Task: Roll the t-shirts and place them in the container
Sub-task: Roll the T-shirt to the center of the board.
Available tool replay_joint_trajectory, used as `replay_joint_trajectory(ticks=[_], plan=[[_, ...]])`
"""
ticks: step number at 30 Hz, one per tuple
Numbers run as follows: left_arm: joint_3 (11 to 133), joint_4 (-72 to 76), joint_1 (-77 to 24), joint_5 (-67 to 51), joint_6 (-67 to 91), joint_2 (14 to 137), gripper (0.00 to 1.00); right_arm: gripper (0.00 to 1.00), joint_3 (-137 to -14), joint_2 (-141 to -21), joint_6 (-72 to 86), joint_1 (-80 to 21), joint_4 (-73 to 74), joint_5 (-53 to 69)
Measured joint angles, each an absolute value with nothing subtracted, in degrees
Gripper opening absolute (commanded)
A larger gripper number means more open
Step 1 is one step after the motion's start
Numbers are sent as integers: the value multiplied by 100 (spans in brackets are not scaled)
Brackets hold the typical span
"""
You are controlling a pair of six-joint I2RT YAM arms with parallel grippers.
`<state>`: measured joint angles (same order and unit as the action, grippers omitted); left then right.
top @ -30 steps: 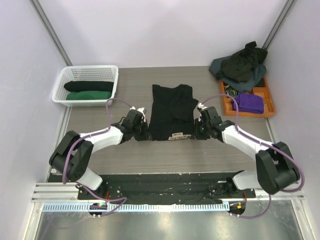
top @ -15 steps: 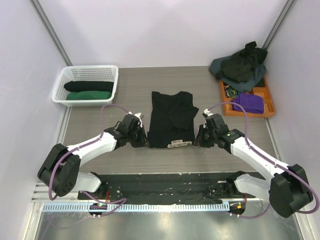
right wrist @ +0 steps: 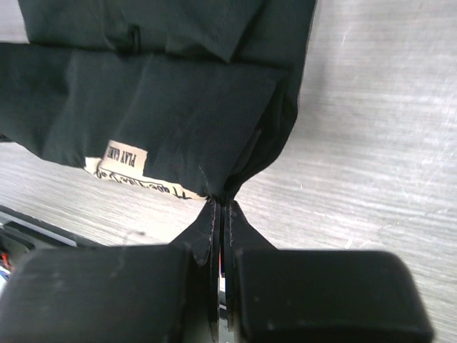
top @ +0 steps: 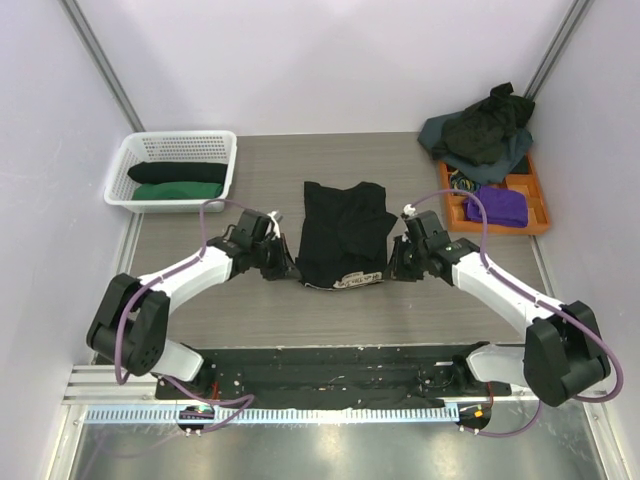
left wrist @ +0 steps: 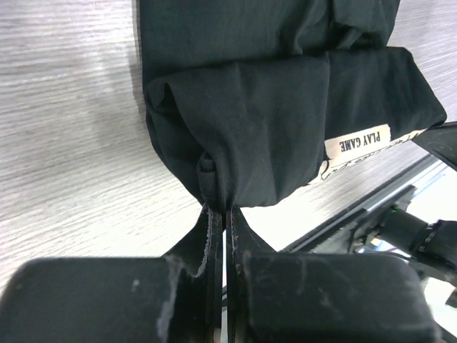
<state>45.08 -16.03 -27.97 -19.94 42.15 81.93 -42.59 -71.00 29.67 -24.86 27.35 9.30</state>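
Cream label (left wrist: 357, 143) on shirt (left wrist: 264, 114) reads "PLAY GAME" in both wrist views; white print (right wrist: 146, 187) beside it illegible.

Centre t-shirt (top: 343, 232) plain black, white label (left wrist: 359, 141) with black lettering. Counter (top: 420, 300) grey wood-grain. White lattice basket (top: 180, 147): one black roll (top: 178, 172), one dark green roll (top: 180, 190). Orange tray (top: 528, 190), purple cloth (top: 498, 206). Pile (top: 480, 130): black over slate grey.

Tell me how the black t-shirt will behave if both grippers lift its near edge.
Likely floppy: the black t-shirt bunches and creases where the left gripper and right gripper pinch its near corners. Its middle would probably sag between them. Such small pinches of thin cloth might slip if tugged hard.
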Motion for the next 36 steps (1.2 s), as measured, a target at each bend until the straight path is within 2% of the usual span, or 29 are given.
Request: replay_joint_trajectory(ticks=[18,36], plan=[[5537,-1350,-2169,-2783,4611,9157,0,1,-5094,-8322,2727,-1411,2679,1675],[6501,-1142,-1634,-3098,4888,10499,0,1,-6469,-9828,2716,-1059,2517,1879]])
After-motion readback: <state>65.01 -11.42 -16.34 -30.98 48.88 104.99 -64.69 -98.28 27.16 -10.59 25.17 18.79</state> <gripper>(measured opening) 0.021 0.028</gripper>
